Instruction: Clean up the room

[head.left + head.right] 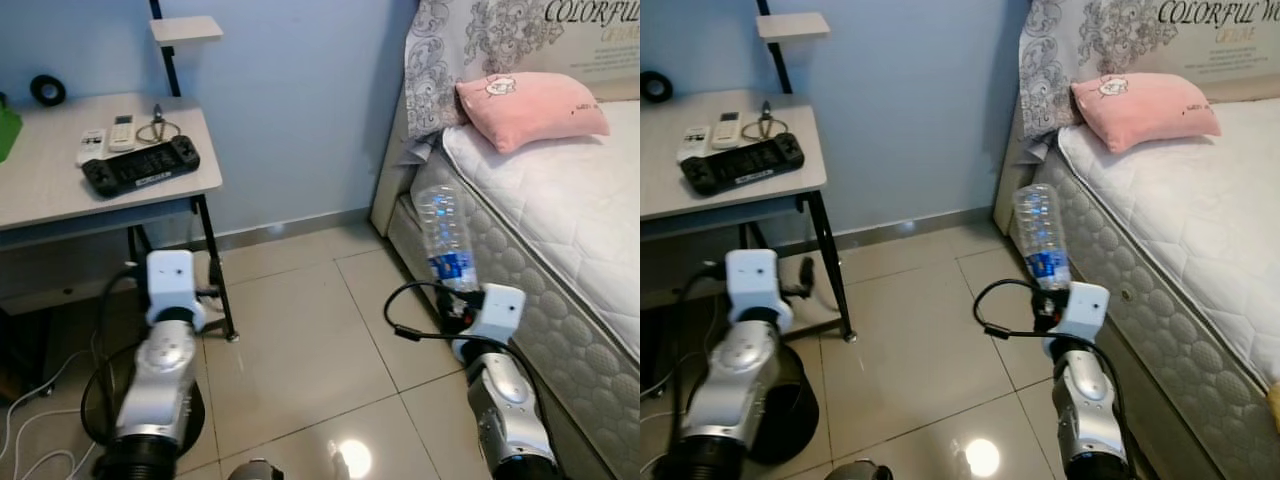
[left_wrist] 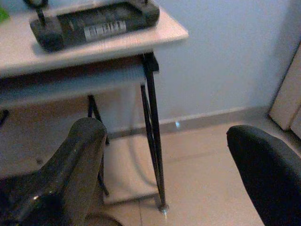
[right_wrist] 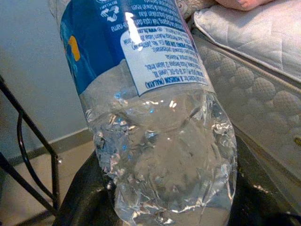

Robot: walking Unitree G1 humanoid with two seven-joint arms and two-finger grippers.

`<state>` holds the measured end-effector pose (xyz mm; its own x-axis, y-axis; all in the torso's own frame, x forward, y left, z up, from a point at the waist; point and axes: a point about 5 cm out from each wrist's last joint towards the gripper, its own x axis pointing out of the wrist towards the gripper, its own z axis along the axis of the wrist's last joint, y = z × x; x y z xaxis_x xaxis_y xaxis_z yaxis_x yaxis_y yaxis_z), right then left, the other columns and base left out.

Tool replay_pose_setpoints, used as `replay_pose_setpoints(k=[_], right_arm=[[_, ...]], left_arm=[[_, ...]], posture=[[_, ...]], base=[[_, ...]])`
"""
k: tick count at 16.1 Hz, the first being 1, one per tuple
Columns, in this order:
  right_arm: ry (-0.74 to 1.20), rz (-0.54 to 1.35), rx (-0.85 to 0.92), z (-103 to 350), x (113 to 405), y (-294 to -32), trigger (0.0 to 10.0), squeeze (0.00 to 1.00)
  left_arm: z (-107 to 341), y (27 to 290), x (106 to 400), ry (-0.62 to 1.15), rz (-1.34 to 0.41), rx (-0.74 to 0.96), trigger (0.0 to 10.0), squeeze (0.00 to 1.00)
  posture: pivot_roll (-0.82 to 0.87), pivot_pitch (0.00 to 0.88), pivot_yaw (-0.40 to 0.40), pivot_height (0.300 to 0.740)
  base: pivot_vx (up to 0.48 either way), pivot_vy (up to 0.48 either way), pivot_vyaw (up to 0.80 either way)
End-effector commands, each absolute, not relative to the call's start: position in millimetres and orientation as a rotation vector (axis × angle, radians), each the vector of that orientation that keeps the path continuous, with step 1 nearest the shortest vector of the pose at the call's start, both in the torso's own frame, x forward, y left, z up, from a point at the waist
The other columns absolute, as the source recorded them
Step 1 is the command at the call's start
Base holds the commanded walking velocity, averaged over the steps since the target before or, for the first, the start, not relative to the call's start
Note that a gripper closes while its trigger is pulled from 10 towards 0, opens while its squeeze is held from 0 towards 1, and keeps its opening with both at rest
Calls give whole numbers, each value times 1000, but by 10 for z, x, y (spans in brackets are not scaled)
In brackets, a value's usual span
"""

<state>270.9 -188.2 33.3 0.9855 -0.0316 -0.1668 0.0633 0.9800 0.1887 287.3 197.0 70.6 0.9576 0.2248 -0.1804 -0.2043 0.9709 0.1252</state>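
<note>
beside the bed, the right tool is clamped on a bottle, left tool spread apart by the desk.

Before us, our side table with game controller and two remotes; bed with pink pillow.

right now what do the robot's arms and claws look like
Both arms are silver metal cylinders with black joint rings, each ending in a white boxy wrist block. Black cables loop out beside the wrists. The left claw has two long, thick black fingers with a slightly scuffed, glossy surface. The right claw has the same black fingers, seen at the base of the wrist view.
</note>
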Motion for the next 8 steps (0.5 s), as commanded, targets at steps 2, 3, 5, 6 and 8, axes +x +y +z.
replay_pose_setpoints(k=[2,3,5,6,8], right_arm=[[153,-36,208,387,2801,-1936,0,0],[150,-28,195,407,2824,-1943,0,0],[140,-22,171,454,2873,-1975,0,0],[139,-20,168,461,2881,-1978,0,0],[141,1,158,457,2901,-1935,0,0]], left_arm=[[815,1955,2962,145,238,123,10000,0],[818,1952,2975,138,231,116,10000,0],[891,1880,3054,105,204,98,10000,0],[904,1857,3072,102,202,103,10000,0],[946,1778,3108,78,189,120,10000,0]], posture=[[-4,0,-25,740],[-11,0,-25,740],[-21,0,-27,740],[-21,0,-27,740],[-16,0,-33,740]], base=[[0,0,431],[0,0,431],[0,-217,431],[0,-472,425],[0,-472,428]])
